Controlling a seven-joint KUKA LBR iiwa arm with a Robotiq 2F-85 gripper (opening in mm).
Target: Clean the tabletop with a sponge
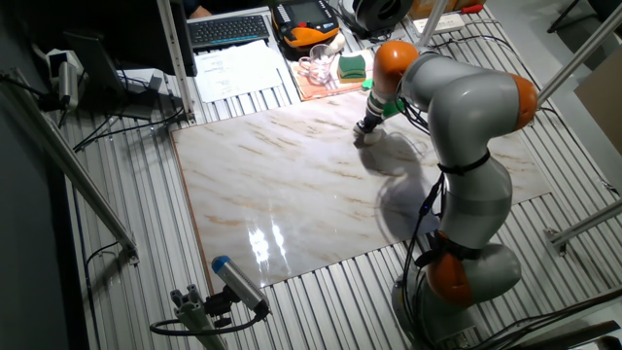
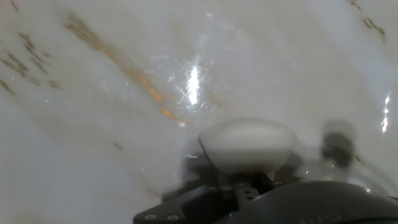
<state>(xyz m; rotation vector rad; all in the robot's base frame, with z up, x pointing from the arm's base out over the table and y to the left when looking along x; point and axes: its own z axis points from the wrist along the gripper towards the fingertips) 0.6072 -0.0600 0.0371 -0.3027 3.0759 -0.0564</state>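
The tabletop (image 1: 292, 185) is a glossy white-beige marble slab with brown veins; it fills the hand view (image 2: 124, 93). My gripper (image 1: 367, 129) is down at the slab's far edge, right of the middle. It is shut on the cream-white sponge (image 2: 247, 143), which presses on the marble just ahead of the fingers. In the fixed view the sponge (image 1: 362, 137) is a small pale patch under the gripper tip.
A green-and-yellow sponge (image 1: 352, 66) and a clear cup (image 1: 315, 68) lie on an orange mat behind the slab. A keyboard (image 1: 229, 29) and papers (image 1: 238, 68) sit at the back. A blue-tipped camera is mounted on a post off the slab's near edge. Ribbed grey metal (image 1: 126, 214) surrounds the slab.
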